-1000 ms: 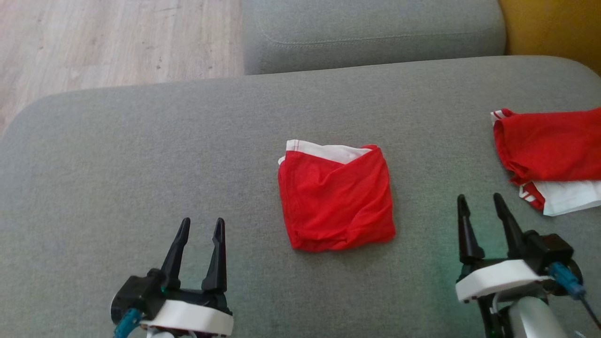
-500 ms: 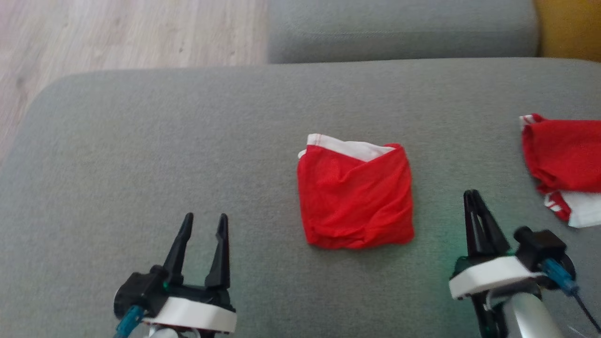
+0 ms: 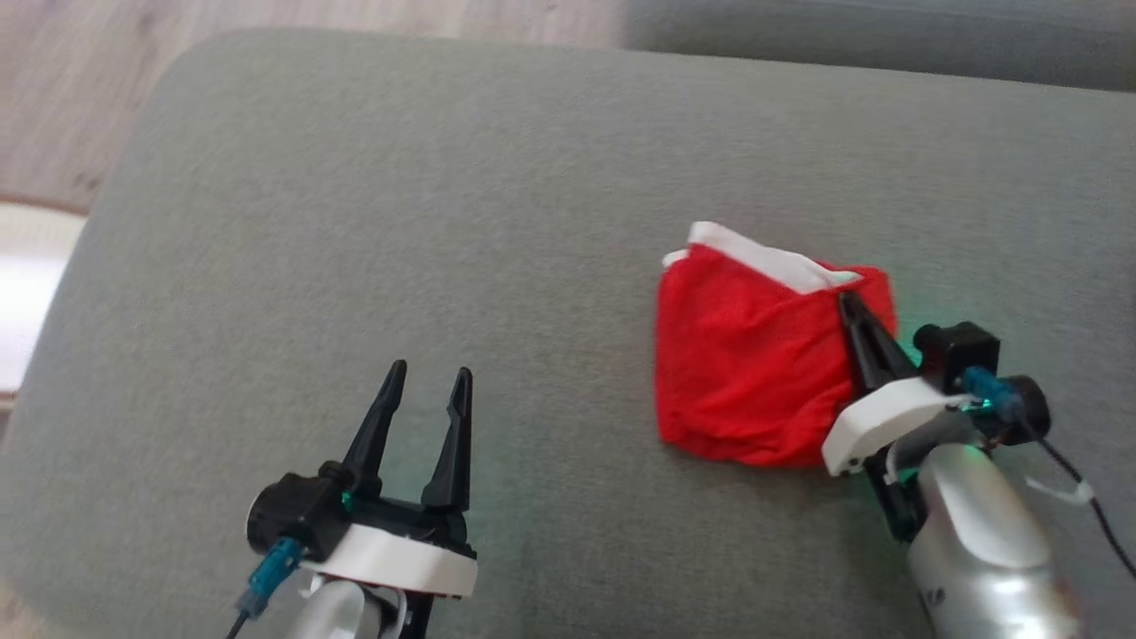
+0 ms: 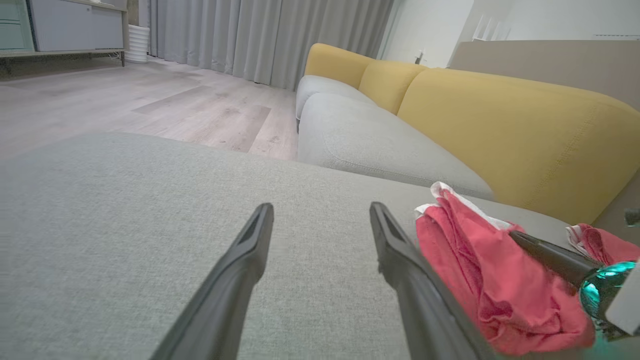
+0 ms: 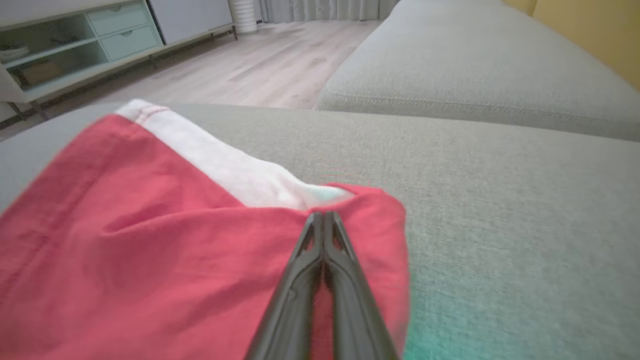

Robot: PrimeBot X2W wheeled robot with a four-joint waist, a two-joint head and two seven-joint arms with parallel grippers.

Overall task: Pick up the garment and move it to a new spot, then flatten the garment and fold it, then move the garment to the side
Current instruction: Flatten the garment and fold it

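- Right gripper (image 5: 320, 216) has both fingers pressed flat together, with the tips lying on the far right corner of the red garment (image 3: 745, 373). No cloth shows between them, so it seems to be pressing down rather than pinching.
- Left gripper (image 3: 430, 368) stands wide apart and holds nothing, over bare fabric well to the garment's left.
- That garment lies folded in a rough square on the grey seat cushion (image 3: 399, 195), right of centre, with its white band along the far edge.
- The fold looks done, so the step in hand is probably the shift to the side.
- To do it well, keep the fingers low and bear on the thick folded edge, not the top layer alone. Move slowly, since the woven cover may drag the lower layers and open the fold.
- The cushion is broad and bare to the left and beyond.
- Its rounded left edge drops to the wooden floor (image 3: 71, 89), so stop short of it.
- A second red garment (image 4: 600, 242) lies close on the right, so that side is tighter.
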